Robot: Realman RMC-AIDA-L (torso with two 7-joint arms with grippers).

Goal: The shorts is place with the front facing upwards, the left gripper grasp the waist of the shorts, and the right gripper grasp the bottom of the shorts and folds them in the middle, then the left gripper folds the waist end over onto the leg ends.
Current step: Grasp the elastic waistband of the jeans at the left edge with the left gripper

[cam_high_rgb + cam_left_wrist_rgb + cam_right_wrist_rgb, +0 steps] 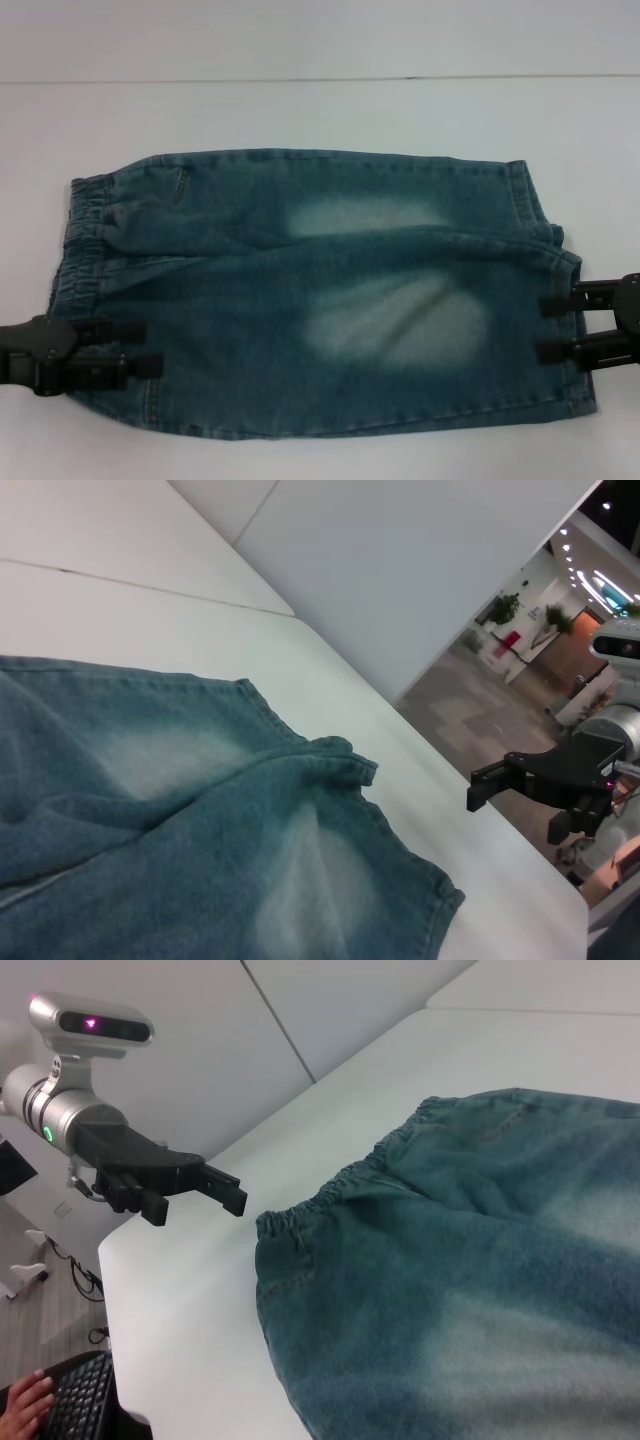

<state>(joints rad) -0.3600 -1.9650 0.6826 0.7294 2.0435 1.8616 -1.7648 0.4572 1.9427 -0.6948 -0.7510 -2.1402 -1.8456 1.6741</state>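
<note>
Blue-green faded denim shorts [320,290] spread flat across the white table [320,110] in the head view, gathered elastic waist [82,240] toward the robot's left, flat stitched leg ends [560,270] toward the right. Two pale washed patches on the cloth, one on the far leg, one on the near leg. All-black left gripper [145,345] coming in from the left edge, over the near corner of the waist, jaws apart, both black fingertips over the denim. Whether they touch the cloth, cannot tell. Black right gripper [548,328] at the right edge, jaws apart too, fingertips [550,305] just over the hem of the near leg.

On to the left wrist view: denim [180,830] filling the near part, hem corner [345,765] bunched up into a small ridge, white table edge beyond. Farther off, right gripper [520,800] hanging beside the hems and clear of them, jaws apart, silver-grey wrist behind it.

Right wrist view now: ruched waist band [340,1190] running along the edge of the cloth, pale patch nearer the camera. Left gripper [195,1195] poised beside the waist corner, not touching, jaws apart. Off the table's edge, a dark keyboard [75,1410] with a person's hand [28,1400] resting on it.
</note>
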